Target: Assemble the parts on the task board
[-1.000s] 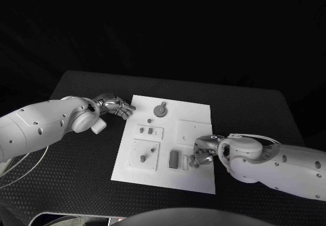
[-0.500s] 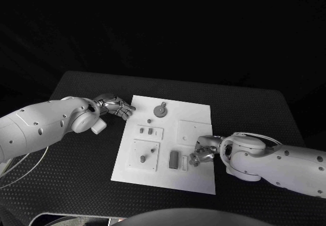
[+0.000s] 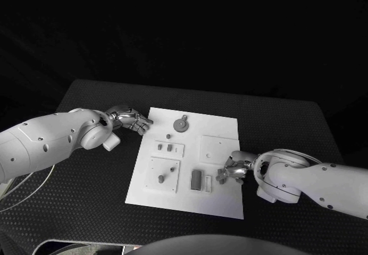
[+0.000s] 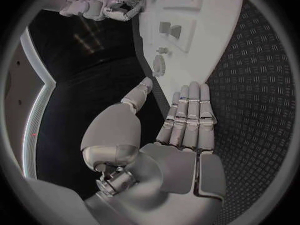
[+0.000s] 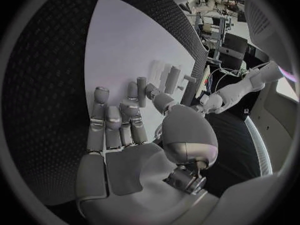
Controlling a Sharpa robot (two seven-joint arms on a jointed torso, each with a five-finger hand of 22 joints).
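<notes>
Across the middle of the frame you have the black table [image 3: 291, 122], with the white task board [image 3: 218, 133] at its centre. At left, your left hand [image 3: 132, 121] hovers by the board's upper-left corner, fingers straight, together, holding nothing. At lower right, your right hand [image 3: 232, 171] sits over the board's right edge, fingers loosely spread, gripping a small grey cylinder. Small grey parts [image 3: 196, 180] lie on the board, including a round disc [image 3: 180, 125] near its top.
</notes>
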